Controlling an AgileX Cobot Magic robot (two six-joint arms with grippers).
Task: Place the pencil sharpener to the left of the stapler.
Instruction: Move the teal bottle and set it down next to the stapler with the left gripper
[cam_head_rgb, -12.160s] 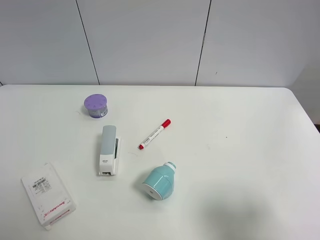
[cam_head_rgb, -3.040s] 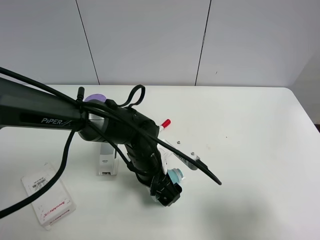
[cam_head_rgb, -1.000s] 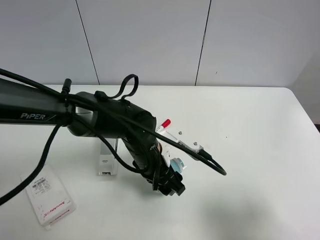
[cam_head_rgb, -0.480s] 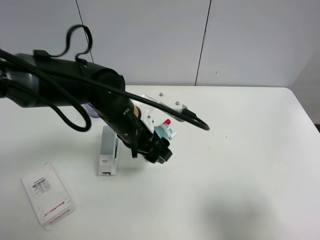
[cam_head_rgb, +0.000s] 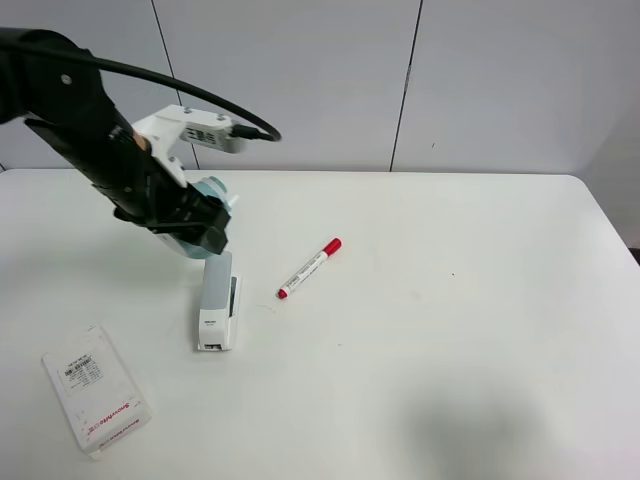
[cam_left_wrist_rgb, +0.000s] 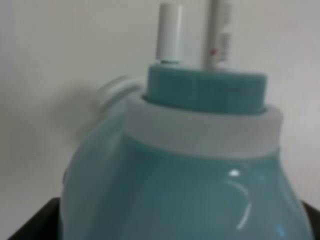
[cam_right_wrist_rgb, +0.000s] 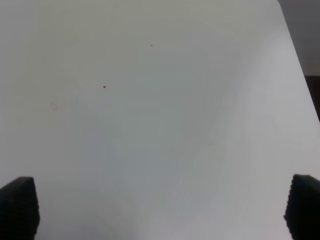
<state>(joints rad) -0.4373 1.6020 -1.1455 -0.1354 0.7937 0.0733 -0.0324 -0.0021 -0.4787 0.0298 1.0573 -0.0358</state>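
Note:
In the exterior high view my left gripper (cam_head_rgb: 199, 227) is shut on the teal pencil sharpener (cam_head_rgb: 207, 194) and holds it above the table, over the far end of the stapler (cam_head_rgb: 217, 300). The grey-topped stapler lies lengthwise on the table, just in front of the gripper. The sharpener (cam_left_wrist_rgb: 200, 165) fills the left wrist view, gripped between dark fingertips (cam_left_wrist_rgb: 30, 227), with its small white cap (cam_left_wrist_rgb: 115, 90) off to one side. In the right wrist view my right gripper (cam_right_wrist_rgb: 160, 210) is open over bare white table, with nothing between its fingers (cam_right_wrist_rgb: 17, 200).
A red marker (cam_head_rgb: 310, 267) lies to the right of the stapler. A flat white labelled box (cam_head_rgb: 97, 390) sits at the front left. The purple-lidded jar is hidden behind the left arm. The table (cam_head_rgb: 480, 300) runs bare to the right.
The left arm has swung back and to the left with the sharpener in its grip, from beside the marker to over the stapler's far end. The stapler and marker have not moved.

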